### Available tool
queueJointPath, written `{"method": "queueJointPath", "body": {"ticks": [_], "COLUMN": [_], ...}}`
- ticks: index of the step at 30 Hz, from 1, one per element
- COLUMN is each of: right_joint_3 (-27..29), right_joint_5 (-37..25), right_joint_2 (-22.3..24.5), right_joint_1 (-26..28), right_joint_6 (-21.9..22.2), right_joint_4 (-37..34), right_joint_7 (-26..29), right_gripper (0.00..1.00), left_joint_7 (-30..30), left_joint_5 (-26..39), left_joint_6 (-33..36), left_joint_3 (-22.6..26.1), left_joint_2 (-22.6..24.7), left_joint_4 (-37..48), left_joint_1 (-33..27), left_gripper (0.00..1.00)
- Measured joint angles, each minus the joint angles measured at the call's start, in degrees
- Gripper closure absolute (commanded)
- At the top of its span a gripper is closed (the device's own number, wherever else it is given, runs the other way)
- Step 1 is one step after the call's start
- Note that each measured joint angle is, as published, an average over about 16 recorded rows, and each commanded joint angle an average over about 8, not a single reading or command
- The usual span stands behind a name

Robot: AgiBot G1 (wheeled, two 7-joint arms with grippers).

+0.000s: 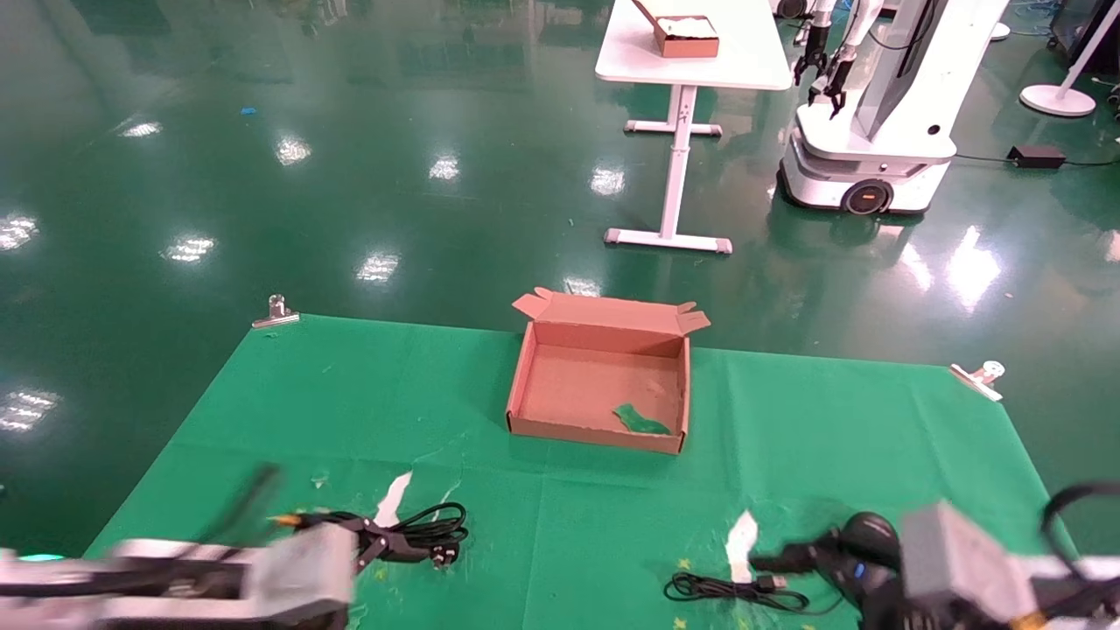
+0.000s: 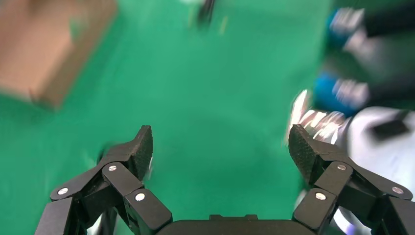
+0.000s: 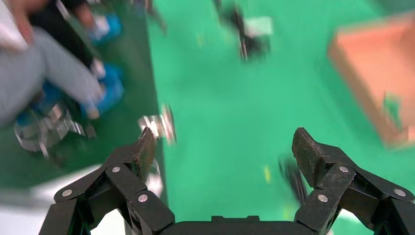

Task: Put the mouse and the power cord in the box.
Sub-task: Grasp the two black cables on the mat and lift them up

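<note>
The open brown box (image 1: pixel 595 435) stands mid-table on the green cloth, a green scrap (image 1: pixel 641 420) inside it. The coiled black power cord (image 1: pixel 424 528) lies at the front left. My left gripper (image 1: pixel 372 538) is at the cord's left end and is open in the left wrist view (image 2: pixel 221 149), holding nothing. The black mouse (image 1: pixel 868 532) lies at the front right, its thin cable (image 1: pixel 735 588) trailing left. Beside the mouse is my right gripper (image 1: pixel 783 560), open and empty (image 3: pixel 224 149), with a dark cable blur (image 3: pixel 293 177) near one finger. The box (image 3: pixel 377 73) shows blurred farther off.
White tape patches (image 1: pixel 392 500) (image 1: pixel 742 535) mark the cloth. Metal clips (image 1: pixel 276 312) (image 1: pixel 980 376) hold its far corners. Beyond stand a white table (image 1: pixel 691 66) with a small brown box (image 1: pixel 687 37) and another robot (image 1: pixel 875 131). A person's blue-covered feet (image 3: pixel 103 88) are by the table edge.
</note>
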Motion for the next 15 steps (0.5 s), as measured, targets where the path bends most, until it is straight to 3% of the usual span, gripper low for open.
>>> {"method": "queueJointPath", "body": {"ticks": [7, 15], "right_joint_3": [-2.5, -2.8], "right_joint_5": [-6.5, -7.1], "right_joint_2": [-0.7, -1.2], "right_joint_1": [1.5, 2.2], "right_joint_6": [0.9, 0.5], "right_joint_4": [0.4, -0.2], "right_joint_7": [1.8, 1.4], "right_gripper": [0.00, 0.00], "left_joint_7": [-3.7, -7.1], "left_joint_5": [11.0, 20.1], "left_joint_6": [-2.8, -5.3], "left_joint_3": [4.0, 6.6], "left_joint_2": [3.6, 7.3], "left_joint_4": [0.3, 2.7], "left_joint_1": [-2.7, -4.8], "left_gripper": [0.00, 0.00]}}
